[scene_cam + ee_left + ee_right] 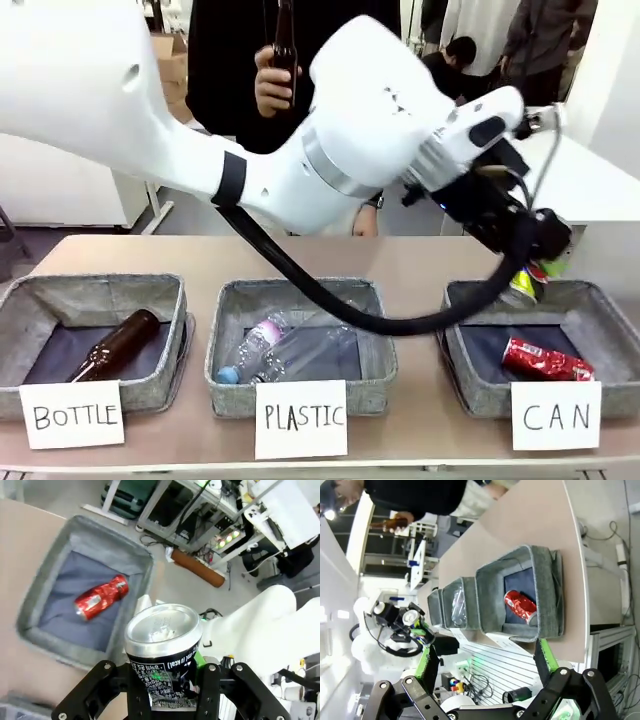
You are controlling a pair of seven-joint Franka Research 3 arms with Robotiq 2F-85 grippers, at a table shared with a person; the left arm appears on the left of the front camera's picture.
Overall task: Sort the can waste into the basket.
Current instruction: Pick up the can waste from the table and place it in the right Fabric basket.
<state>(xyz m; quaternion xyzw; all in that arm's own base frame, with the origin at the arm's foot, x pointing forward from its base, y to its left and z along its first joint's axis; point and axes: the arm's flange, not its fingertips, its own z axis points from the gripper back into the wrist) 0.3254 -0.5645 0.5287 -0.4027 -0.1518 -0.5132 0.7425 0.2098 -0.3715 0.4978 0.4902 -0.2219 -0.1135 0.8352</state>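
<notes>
1. The left arm reaches across the bench [420,262] from 9 o'clock toward 3 o'clock in the front view, and its black cable droops in front of the middle basket.
2. The left gripper [165,682] has its fingers [205,677] clenched on the silver and dark blue can [164,647], held upright with its silver top facing the wrist camera.
3. In the front view that can [522,285] hangs at the far edge of the basket [470,385] fronted by the white CAN card [556,416], partly hidden by the gripper and cable.
4. The red can [546,360] lies on its side on the dark lining of that basket, at about 6 o'clock from the held can.
5. In the left wrist view the red can [101,596] lies at 10 o'clock from the held can, well apart from it.
6. The middle basket [300,345], behind the PLASTIC card [300,418], holds clear plastic bottles [270,350].
7. The basket at 9 o'clock [100,340], behind the BOTTLE card [72,415], holds a brown glass bottle [115,345] lying aslant.
8. At 12 o'clock a person's hand [272,82] holds another dark bottle [285,45] upright, beyond the bench.
9. The right gripper [485,667] has its green-padded fingers [427,665] released and spread wide, grasping nothing.
</notes>
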